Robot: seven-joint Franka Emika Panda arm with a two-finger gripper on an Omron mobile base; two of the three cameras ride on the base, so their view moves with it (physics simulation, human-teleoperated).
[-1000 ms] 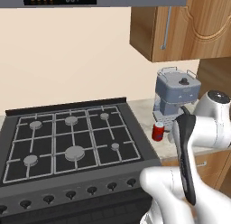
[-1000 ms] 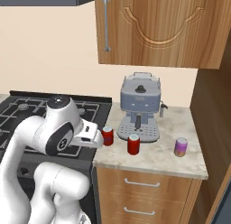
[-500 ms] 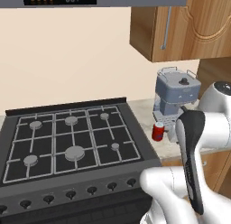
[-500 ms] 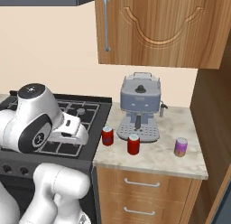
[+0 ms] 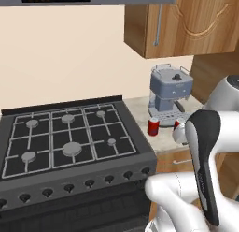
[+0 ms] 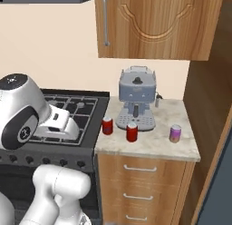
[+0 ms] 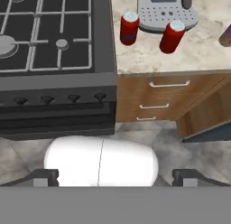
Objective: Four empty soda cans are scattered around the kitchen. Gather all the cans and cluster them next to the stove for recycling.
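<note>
Stove [image 6: 77, 111] is sitting to the left of the marble tabletop [image 6: 154, 142], its black grates and front knobs showing in all three views. Arm [image 5: 205, 151] is folding up high in front of the stove and lower cabinet, with its big white joint looming at the left of the right base view and its dark-striped link crossing the right side of the left base view. End effector [image 7: 115, 175] is pointing down at the floor in front of the drawers [image 7: 149, 103], and its two dark tips are standing wide apart at the bottom corners of the hand view, released and gripping nothing.

Espresso machine [image 6: 137, 104] is standing at the back of the tabletop. Two red soda cans are standing upright in front of it: one [image 6: 107, 125] just beside the stove's edge, the other [image 6: 132, 132] near the machine's tray. Purple soda can [image 6: 175, 133] is standing apart toward the right end of the tabletop; in the hand view it is being cut off by the frame's right edge. In the left base view the arm is hiding most of the second red can.
</note>
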